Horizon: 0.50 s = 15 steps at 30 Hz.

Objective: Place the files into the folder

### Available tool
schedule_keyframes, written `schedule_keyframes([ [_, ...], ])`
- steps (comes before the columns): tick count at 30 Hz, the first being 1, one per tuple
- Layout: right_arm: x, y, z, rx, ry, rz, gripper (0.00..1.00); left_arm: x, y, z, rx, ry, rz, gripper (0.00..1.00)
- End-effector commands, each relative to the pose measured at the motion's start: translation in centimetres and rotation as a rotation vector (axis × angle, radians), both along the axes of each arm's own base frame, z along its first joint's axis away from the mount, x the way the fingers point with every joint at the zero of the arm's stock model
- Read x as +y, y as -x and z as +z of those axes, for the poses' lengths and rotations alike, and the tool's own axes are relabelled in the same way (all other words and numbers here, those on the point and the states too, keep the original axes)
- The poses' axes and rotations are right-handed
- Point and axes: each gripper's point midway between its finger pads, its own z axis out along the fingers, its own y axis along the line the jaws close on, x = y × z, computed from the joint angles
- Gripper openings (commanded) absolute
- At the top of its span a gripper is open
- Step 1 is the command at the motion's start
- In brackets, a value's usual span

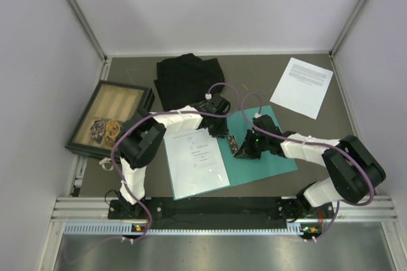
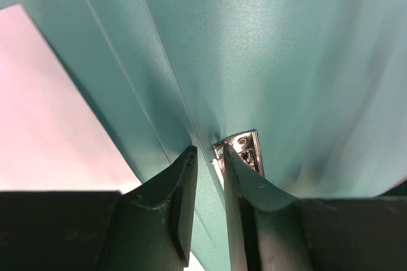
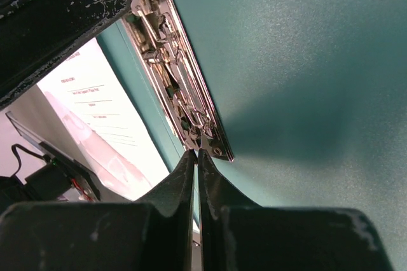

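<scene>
The teal folder (image 1: 273,156) lies open at the table's middle, with a metal clip (image 1: 232,142) along its spine. One white file sheet (image 1: 194,159) lies on its left half. A second file sheet (image 1: 302,86) lies apart at the back right. My left gripper (image 2: 208,150) hovers at the clip's far end (image 2: 245,147), open a little, with part of the clip and the folder (image 2: 254,48) showing in the gap. My right gripper (image 3: 196,152) is shut, its tips touching the near end of the clip (image 3: 181,86). Whether it pinches the metal I cannot tell.
A black cloth (image 1: 187,80) lies behind the folder. A dark-framed wooden tray (image 1: 108,118) holding small items sits at the left. Grey walls enclose the table on three sides, and both arms crowd the folder's spine.
</scene>
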Motion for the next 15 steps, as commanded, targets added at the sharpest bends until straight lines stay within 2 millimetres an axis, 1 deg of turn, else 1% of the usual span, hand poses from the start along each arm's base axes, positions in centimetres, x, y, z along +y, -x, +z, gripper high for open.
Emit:
schedule_keyframes([
  [1, -0.2, 0.0, -0.2, 0.002, 0.051, -0.015, 0.00, 4.9, 2.6, -3.7, 0.073, -0.252, 0.084, 0.24],
  [2, -0.2, 0.0, -0.2, 0.000, 0.057, -0.018, 0.00, 4.8, 2.7, -3.8, 0.075, -0.254, 0.089, 0.22],
  [9, -0.3, 0.1, -0.3, 0.000, 0.067, -0.029, 0.00, 3.9, 3.5, -3.9, 0.073, -0.261, 0.108, 0.23],
  [15, -0.4, 0.1, -0.3, -0.005, 0.077, -0.037, 0.00, 3.6, 4.1, -3.5, 0.080, -0.260, 0.168, 0.27],
])
